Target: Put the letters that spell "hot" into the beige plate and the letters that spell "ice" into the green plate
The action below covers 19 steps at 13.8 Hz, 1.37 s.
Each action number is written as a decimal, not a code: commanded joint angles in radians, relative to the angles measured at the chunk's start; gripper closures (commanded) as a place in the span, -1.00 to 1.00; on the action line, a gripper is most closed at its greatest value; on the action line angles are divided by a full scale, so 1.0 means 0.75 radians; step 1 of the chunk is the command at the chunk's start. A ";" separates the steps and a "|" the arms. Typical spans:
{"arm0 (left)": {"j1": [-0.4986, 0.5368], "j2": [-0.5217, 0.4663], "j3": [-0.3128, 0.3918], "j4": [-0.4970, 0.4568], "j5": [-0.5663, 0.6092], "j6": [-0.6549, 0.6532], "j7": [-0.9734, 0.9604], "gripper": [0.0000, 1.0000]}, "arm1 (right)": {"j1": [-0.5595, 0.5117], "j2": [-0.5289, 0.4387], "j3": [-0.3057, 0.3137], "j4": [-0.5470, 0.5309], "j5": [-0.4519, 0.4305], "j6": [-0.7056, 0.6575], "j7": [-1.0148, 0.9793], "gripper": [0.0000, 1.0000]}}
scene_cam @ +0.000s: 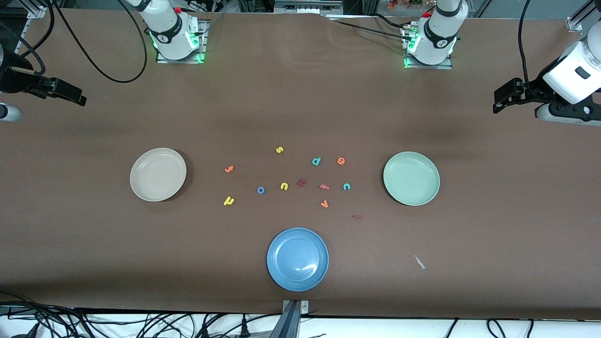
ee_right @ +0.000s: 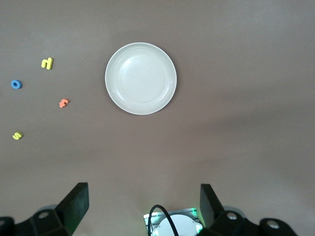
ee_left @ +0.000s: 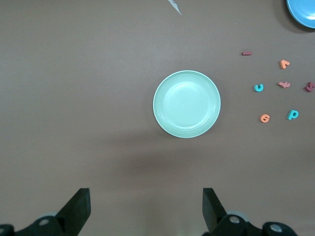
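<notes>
1. The left gripper point(ee_left: 145, 211) is hanging high over bare table point(scene_cam: 300, 94) at the left arm's end, fingers spread wide, gripping nothing; the arm is waiting.
2. The right gripper point(ee_right: 142, 209) is hanging high over the right arm's end of the table, fingers likewise spread apart, nothing betw. them; also waiting.
3. The beige plate point(scene_cam: 158, 174) is sitting toward the right arm's end, w/ no letters in it.
4. The green plate point(scene_cam: 411, 178) is sitting toward the left arm's end, also w/o letters.
5. "hot" letters are lying on the table betw. the two plates: yellow h point(scene_cam: 228, 201) nearest the beige plate's side, blue o point(scene_cam: 261, 190) just beside it, orange t point(scene_cam: 229, 169) farther from the front camera than both.
6. "ice" letters: teal c point(scene_cam: 346, 186) is lying near the green plate, orange e point(scene_cam: 341, 161) farther from the camera, dark red i point(scene_cam: 357, 216) nearer the camera.
7. A blue plate point(scene_cam: 297, 259) is sitting nearest the front camera, mid-table.
8. Other letters are lying scattered among these: yellow s point(scene_cam: 279, 150), yellow u point(scene_cam: 284, 186), teal d point(scene_cam: 316, 161).
</notes>
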 commanded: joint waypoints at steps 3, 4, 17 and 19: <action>0.005 0.007 0.002 0.034 -0.043 -0.030 0.015 -1.00 | -0.022 0.015 0.014 0.028 0.022 -0.028 -0.025 -1.00; 0.005 0.007 0.000 0.034 -0.041 -0.030 0.015 -1.00 | -0.022 0.015 0.014 0.028 0.020 -0.028 -0.025 -1.00; 0.007 0.007 0.002 0.053 -0.043 -0.030 0.013 -1.00 | -0.019 0.015 0.020 0.028 0.016 -0.018 -0.021 -1.00; 0.007 0.007 0.002 0.053 -0.043 -0.030 0.013 -1.00 | -0.019 0.017 0.022 0.028 0.016 -0.018 -0.019 -1.00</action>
